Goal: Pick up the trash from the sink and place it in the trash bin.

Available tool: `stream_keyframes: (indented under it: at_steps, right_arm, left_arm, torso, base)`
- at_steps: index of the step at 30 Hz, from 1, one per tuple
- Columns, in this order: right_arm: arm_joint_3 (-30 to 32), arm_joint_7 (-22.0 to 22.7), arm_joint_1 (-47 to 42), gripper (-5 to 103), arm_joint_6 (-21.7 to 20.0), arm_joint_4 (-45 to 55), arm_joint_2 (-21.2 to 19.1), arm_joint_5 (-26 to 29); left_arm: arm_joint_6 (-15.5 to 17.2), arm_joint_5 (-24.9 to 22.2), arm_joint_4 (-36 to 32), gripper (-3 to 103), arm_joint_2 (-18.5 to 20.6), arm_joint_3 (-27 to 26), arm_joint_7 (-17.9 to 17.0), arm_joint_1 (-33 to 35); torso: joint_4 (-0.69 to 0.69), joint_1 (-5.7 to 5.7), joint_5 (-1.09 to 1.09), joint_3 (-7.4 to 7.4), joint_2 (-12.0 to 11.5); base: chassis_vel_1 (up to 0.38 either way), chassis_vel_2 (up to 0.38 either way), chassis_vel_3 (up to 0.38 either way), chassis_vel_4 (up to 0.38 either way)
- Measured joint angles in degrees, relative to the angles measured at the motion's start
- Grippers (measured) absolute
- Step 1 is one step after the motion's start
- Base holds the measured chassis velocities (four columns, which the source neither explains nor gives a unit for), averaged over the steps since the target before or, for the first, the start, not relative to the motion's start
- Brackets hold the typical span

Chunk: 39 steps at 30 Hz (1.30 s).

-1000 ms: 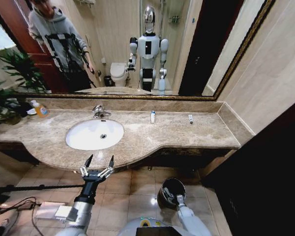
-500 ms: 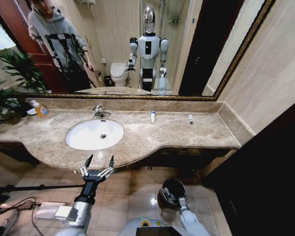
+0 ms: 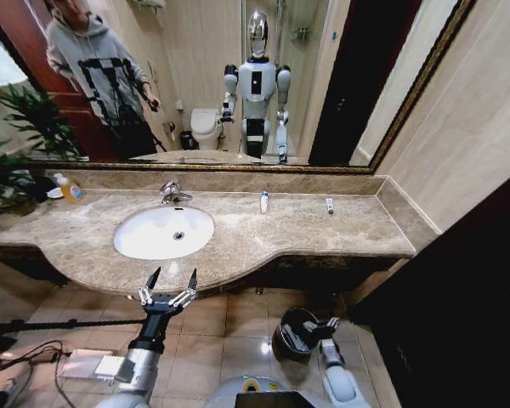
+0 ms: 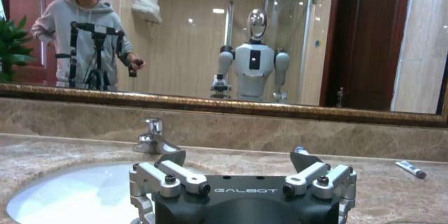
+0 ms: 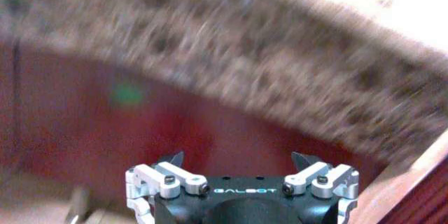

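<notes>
Left gripper [image 3: 170,281] hangs with fingers spread, empty, just in front of the beige marble countertop [image 3: 306,229] edge, facing the white oval sink [image 3: 163,231]. Right gripper [image 3: 326,325] is low, jaws apart, empty, at the rim of the round black trash bin [image 3: 291,333] on the floor. Basin looks bare; two small white toiletry tubes [image 3: 264,202] are on the counter well right of it (possibly the trash).

Risk: left arm reaching forward could clip the counter lip.

Readable: "GALBOT" on both wrists.
</notes>
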Motion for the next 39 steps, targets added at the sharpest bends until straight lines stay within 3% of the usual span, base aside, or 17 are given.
stream_keyframes:
  at_steps: [10, 16, 17, 18, 19, 27, 39]
  right_arm:
    - [2.78, -0.87, -6.33, 100, -2.75, 24.86, -0.94, 4.89]
    - [2.42, -1.25, -4.48, 100, -4.65, 28.99, -1.89, 6.33]
    - [2.77, -1.61, -1.86, 100, -5.77, 30.71, -2.70, 7.75]
    - [2.64, -2.22, 1.17, 100, -10.06, 32.58, -5.92, 13.96]
    - [2.36, -2.29, 2.88, 100, -12.10, 32.54, -7.81, 17.06]
    - [0.64, -3.63, 14.59, 100, -17.31, 25.93, -16.72, 25.05]
    - [-6.12, -6.75, 34.82, 100, -25.09, 7.90, -21.82, 36.48]
  left_arm:
    - [0.00, 0.00, 0.00, 100, 0.00, 0.00, 0.00, 0.00]
    - [0.00, 0.00, 0.00, 100, 0.00, 0.00, 0.00, 0.00]
    - [0.00, 0.00, 0.00, 100, 0.00, 0.00, 0.00, 0.00]
    - [0.00, 0.00, 0.00, 100, 0.00, 0.00, 0.00, 0.00]
    - [0.00, 0.00, 0.00, 100, 0.00, 0.00, 0.00, 0.00]
    - [0.00, 0.00, 0.00, 100, 0.00, 0.00, 0.00, 0.00]
    - [0.00, 0.00, 0.00, 100, 0.00, 0.00, -0.01, 0.00]
  torso:
    - [0.00, 0.00, 0.00, 0.00, 0.00]
    - [0.00, 0.00, 0.00, 0.00, 0.00]
    - [0.01, 0.00, 0.02, 0.00, 0.00]
    - [0.01, 0.00, 0.01, 0.01, 0.00]
    - [0.00, 0.00, 0.02, 0.01, 0.00]
    - [0.00, 0.01, 0.02, 0.01, 0.00]
    - [0.00, 0.01, 0.02, 0.01, -0.01]
  base:
    - [0.000, 0.000, 0.000, 0.000]
    - [0.000, 0.000, 0.000, 0.000]
    - [0.000, 0.000, 0.000, 0.000]
    - [0.000, 0.000, 0.000, 0.000]
    - [0.000, 0.000, 0.000, 0.000]
    - [0.000, 0.000, 0.000, 0.000]
    - [0.000, 0.000, 0.000, 0.000]
